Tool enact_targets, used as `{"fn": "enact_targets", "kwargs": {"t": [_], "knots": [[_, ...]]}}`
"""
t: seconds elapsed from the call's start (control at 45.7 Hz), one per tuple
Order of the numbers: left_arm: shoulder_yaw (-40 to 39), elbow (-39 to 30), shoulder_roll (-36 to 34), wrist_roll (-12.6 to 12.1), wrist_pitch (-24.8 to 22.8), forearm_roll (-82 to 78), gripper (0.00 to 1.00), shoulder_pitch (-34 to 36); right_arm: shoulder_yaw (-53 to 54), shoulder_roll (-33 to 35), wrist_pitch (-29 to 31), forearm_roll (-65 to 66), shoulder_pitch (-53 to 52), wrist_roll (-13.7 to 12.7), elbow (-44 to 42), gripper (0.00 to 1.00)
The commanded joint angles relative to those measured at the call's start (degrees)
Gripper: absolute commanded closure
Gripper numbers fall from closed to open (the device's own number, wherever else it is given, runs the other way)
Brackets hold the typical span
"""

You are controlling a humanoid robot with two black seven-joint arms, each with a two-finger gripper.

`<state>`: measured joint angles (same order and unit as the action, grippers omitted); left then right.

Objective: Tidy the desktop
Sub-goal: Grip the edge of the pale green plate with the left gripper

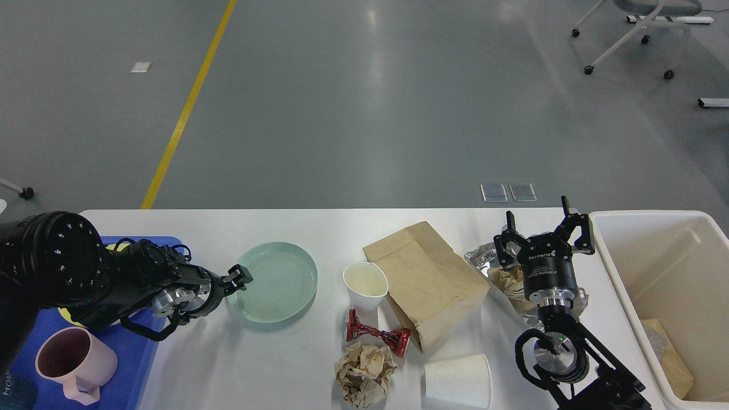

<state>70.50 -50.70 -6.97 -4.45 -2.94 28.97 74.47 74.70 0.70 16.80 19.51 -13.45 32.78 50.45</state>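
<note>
The white desktop (256, 364) holds a pale green plate (276, 285), an upright paper cup (365, 285), a brown paper bag (427, 282), a red wrapper (379, 336), a crumpled brown paper ball (364, 373) and a paper cup on its side (458, 381). My left gripper (236, 280) is open, low at the plate's left rim; one finger (242, 275) shows at the rim. My right gripper (542, 226) is open and empty, pointing away from me above crumpled foil (481, 256) and crumpled paper (504, 280).
A blue tray (145, 347) at the left edge holds a pink mug (74, 361); my left arm hides most of a yellow plate on it. A cream-white bin (626, 267) with some scraps inside stands at the right edge.
</note>
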Motion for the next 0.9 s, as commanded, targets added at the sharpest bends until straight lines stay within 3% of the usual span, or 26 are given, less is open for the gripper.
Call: {"fn": "enact_targets", "kwargs": {"t": [0.0, 0.175, 0.328, 0.416, 0.613, 0.875], "knots": [[-0.10, 0.34, -0.32, 0.14, -0.31, -0.14, 0.34, -0.46, 0.01, 0.00, 0.07, 0.00, 0.00, 0.00, 0.00, 0.00], [-1.59, 0.61, -0.58, 1.19, -0.40, -0.31, 0.39, -0.73, 0.01, 0.00, -0.01, 0.00, 0.00, 0.00, 0.00, 0.00], [-3.00, 1.92, -0.59, 1.72, -0.48, -0.31, 0.50, -2.13, 0.01, 0.00, -0.01, 0.00, 0.00, 0.00, 0.00, 0.00], [-3.18, 2.01, -0.59, 1.72, -1.01, -0.31, 0.57, -2.31, 0.01, 0.00, -0.01, 0.00, 0.00, 0.00, 0.00, 0.00], [-3.53, 4.03, -0.59, 1.63, -1.28, -1.80, 0.60, -4.42, 0.01, -0.08, 0.07, 0.00, 0.00, 0.00, 0.00, 0.00], [-4.76, 4.03, -0.76, 1.63, -1.36, -3.74, 0.75, -4.07, 0.01, 0.00, 0.07, 0.00, 0.00, 0.00, 0.00, 0.00]]}}
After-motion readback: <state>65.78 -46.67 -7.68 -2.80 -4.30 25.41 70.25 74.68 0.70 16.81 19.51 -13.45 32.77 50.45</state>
